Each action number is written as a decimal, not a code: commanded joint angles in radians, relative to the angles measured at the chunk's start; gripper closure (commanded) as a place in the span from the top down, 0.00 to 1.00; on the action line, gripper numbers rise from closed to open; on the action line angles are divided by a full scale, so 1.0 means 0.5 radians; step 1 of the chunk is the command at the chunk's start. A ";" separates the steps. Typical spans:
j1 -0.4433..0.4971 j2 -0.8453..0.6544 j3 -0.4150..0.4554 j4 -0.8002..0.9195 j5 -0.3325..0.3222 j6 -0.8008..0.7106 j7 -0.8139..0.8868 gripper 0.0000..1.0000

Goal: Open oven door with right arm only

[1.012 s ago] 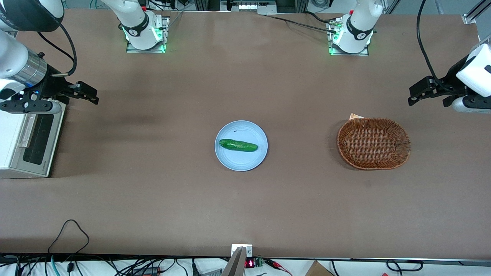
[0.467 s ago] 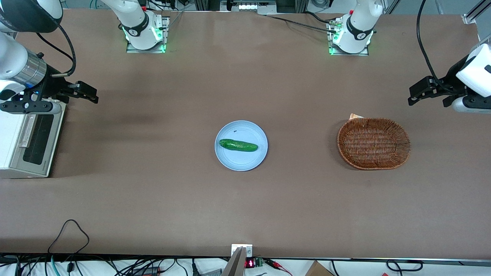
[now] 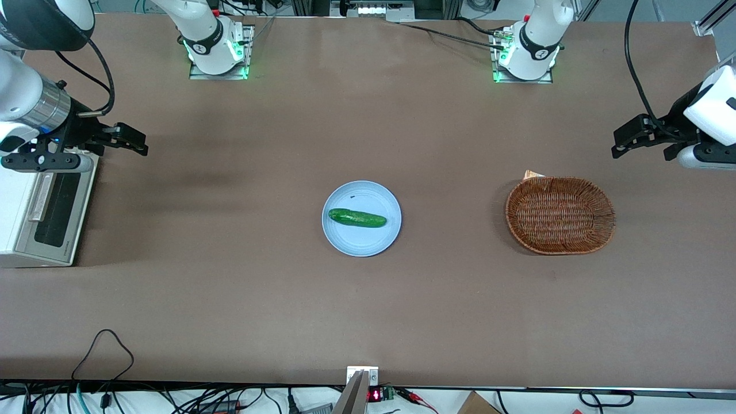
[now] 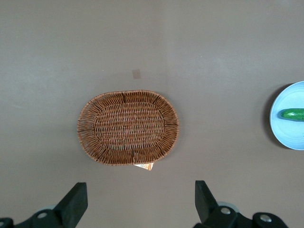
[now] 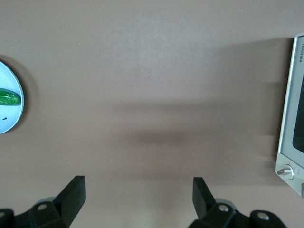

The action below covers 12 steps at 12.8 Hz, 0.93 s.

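The cream-white toaster oven point(image 3: 23, 230) stands at the working arm's end of the table. Its oven door point(image 3: 57, 210), with dark glass and a silver bar handle point(image 3: 39, 195), faces the middle of the table and looks shut. The right arm point(image 3: 34, 109) reaches over the oven. Its gripper point(image 3: 135, 144) hovers over bare table, farther from the front camera than the door and apart from it. In the right wrist view the gripper point(image 5: 137, 194) is open and empty, and the oven's silver front edge point(image 5: 290, 109) and a knob point(image 5: 285, 172) show.
A light blue plate point(image 3: 368, 241) with a green cucumber point(image 3: 356, 218) sits mid-table. A brown wicker basket point(image 3: 560, 215) lies toward the parked arm's end. Two arm bases point(image 3: 215, 46) stand along the table edge farthest from the front camera.
The right arm's wrist has shifted only very slightly above the oven. The door and the other objects have not moved.
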 commanded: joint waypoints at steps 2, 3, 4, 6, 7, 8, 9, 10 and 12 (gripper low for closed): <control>-0.021 0.027 0.021 0.053 -0.014 -0.051 -0.008 0.99; -0.024 0.030 0.021 0.065 -0.014 -0.048 -0.017 1.00; -0.027 0.033 0.021 0.071 -0.008 -0.051 0.025 0.99; -0.027 0.043 0.021 0.072 -0.011 -0.051 0.023 0.99; -0.027 0.043 0.021 0.072 -0.014 -0.051 -0.005 0.86; -0.027 0.043 0.021 0.075 -0.014 -0.054 -0.020 0.56; -0.030 0.043 0.014 0.078 -0.014 -0.054 -0.020 0.34; -0.027 0.046 0.014 0.096 -0.026 -0.057 -0.014 0.23; -0.021 0.079 0.017 0.151 -0.075 -0.149 -0.020 0.14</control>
